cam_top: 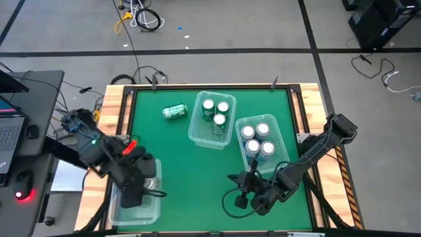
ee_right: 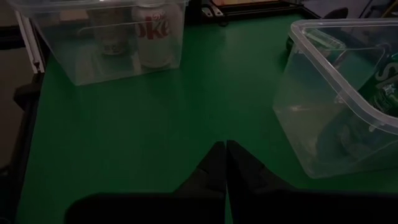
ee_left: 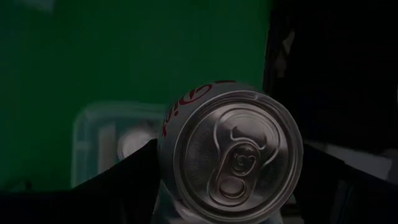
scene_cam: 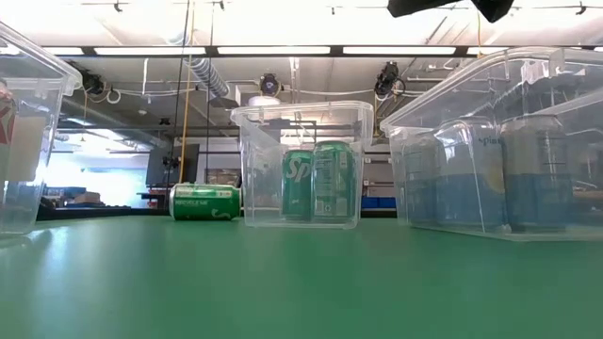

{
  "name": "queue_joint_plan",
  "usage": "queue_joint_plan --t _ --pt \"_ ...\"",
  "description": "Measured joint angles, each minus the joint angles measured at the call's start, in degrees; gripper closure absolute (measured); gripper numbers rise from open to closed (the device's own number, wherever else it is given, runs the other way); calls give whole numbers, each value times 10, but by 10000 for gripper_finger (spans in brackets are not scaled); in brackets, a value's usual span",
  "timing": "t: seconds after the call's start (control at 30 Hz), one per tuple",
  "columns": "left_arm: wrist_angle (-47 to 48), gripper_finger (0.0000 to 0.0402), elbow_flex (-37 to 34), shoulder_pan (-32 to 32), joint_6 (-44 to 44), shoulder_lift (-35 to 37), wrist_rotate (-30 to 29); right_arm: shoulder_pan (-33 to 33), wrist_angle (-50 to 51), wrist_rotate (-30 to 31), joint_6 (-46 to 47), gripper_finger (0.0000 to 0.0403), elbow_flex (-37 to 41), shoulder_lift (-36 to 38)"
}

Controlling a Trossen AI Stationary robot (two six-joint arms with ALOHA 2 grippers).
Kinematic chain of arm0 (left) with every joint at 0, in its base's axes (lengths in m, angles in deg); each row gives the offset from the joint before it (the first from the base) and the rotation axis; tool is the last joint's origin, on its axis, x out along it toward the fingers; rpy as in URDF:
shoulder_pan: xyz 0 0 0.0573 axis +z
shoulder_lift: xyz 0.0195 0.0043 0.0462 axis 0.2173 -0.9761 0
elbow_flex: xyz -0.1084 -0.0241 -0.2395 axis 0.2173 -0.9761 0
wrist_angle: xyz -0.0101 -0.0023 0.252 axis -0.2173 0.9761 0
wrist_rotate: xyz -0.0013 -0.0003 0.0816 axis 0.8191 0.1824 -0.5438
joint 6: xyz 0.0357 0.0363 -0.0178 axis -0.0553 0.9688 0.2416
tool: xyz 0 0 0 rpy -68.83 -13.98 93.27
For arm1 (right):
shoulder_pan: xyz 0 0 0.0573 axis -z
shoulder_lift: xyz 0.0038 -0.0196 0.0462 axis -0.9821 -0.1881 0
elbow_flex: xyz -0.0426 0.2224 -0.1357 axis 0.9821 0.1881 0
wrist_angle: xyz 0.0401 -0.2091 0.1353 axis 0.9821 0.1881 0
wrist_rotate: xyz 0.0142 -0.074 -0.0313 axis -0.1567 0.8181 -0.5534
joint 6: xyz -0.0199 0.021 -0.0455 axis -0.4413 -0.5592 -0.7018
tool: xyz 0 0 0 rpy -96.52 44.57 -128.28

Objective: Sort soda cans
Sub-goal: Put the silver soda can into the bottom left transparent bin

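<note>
My left gripper hangs over the clear bin at the table's near left, shut on a silver-white soda can. Another silver-white can stands inside that bin. A green can lies on its side on the green mat at the far left. Three green cans stand in the middle bin. Several blue cans stand in the right bin. My right gripper is shut on nothing above the mat near the front edge. My left gripper pinches the silver-white can by its side wall, close under the top rim, one finger on each side. The fingers come steeply from above. The can's top faces up toward the wrist, and the can hangs clear above the bin.
A laptop and a mouse sit on a side table left of the work table. Cables lie on the floor beyond the far edge. Open green mat stretches between the left bin and the middle bin.
</note>
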Motion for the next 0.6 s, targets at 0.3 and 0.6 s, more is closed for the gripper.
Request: queue_joint_plan --t 0.3,0.6 --pt "-8 111 -115 -93 -118 21 11 5 -3 0 -5 403 0 0" --pt "-95 111 -205 -112 -101 22 -19 8 -4 0 -5 403 0 0"
